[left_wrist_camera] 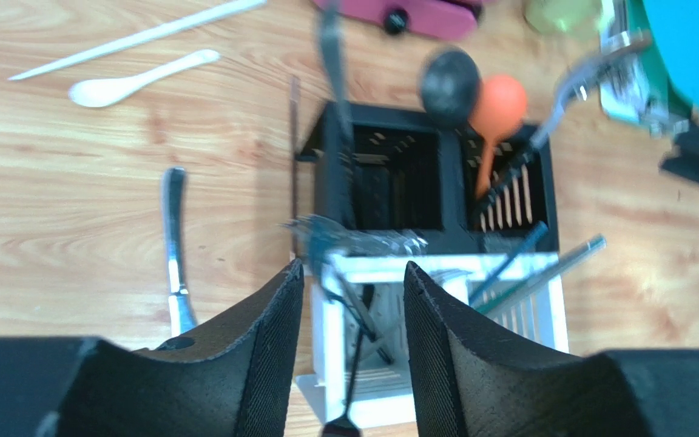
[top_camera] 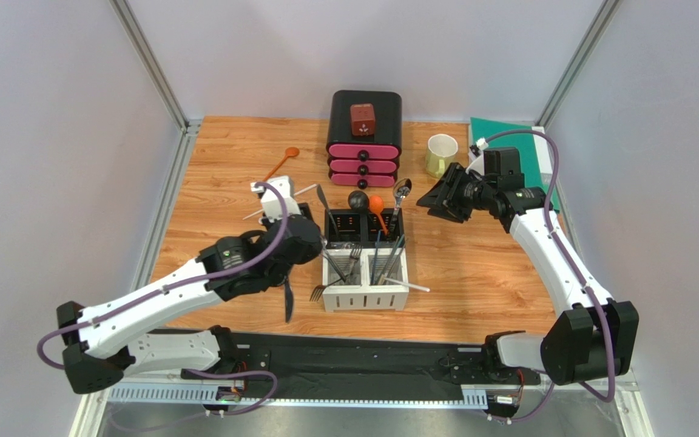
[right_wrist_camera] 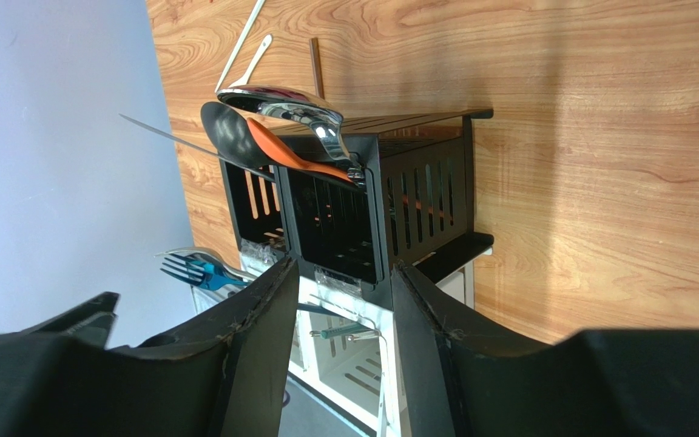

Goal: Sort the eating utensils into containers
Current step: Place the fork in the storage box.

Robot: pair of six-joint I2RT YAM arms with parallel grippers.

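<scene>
The caddy stands mid-table, black compartments behind, white ones in front. My left gripper hangs open over the front-left white compartment. A slim blurred fork leans there between the jaws, touching neither finger. Black, orange and silver spoons stick up from the back-right black compartment. Chopsticks lean in the front-right white one. My right gripper hovers open and empty to the right of the caddy, which shows between its jaws. A knife, a white spoon and an orange spoon lie on the table.
A black-and-pink drawer box stands at the back. A pale green mug and a green mat are to its right. A dark utensil lies by the left arm, and a white stick lies near the white spoon.
</scene>
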